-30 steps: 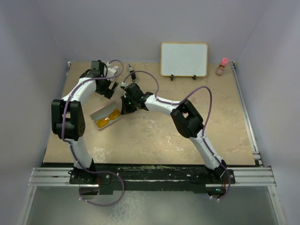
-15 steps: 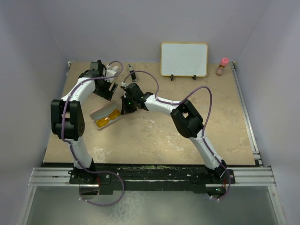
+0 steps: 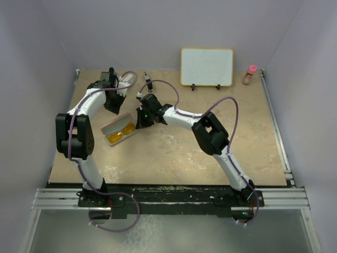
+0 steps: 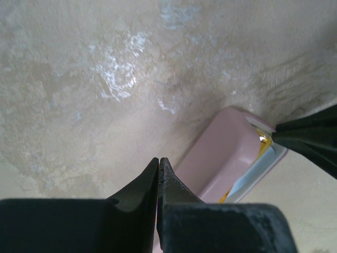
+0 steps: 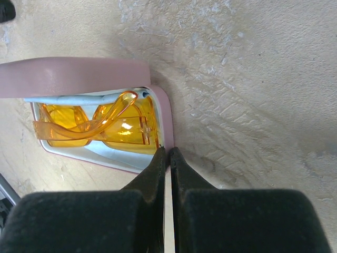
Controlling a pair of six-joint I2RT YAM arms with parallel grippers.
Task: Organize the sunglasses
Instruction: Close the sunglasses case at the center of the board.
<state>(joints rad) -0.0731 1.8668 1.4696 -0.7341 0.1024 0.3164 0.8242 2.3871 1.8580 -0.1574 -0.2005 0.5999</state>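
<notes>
Amber translucent sunglasses (image 5: 100, 124) lie folded in the open pink case (image 5: 73, 76), at nine o'clock on the table (image 3: 174, 153). The left gripper (image 4: 158, 163) and right gripper (image 5: 168, 154) are both pinched together, empty.

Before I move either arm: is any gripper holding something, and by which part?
Nothing is held. The left gripper is shut empty near the pink case; the right gripper is shut, tips at the case's rim.

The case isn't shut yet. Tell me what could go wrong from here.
1. One temple of the sunglasses arcs above the lenses, so the pink lid may pinch it when it closes.
2. The shut right hand sits at the case rim and could block the lid.
3. The shut left hand, if it pushes the lid, might slide the case instead.
</notes>
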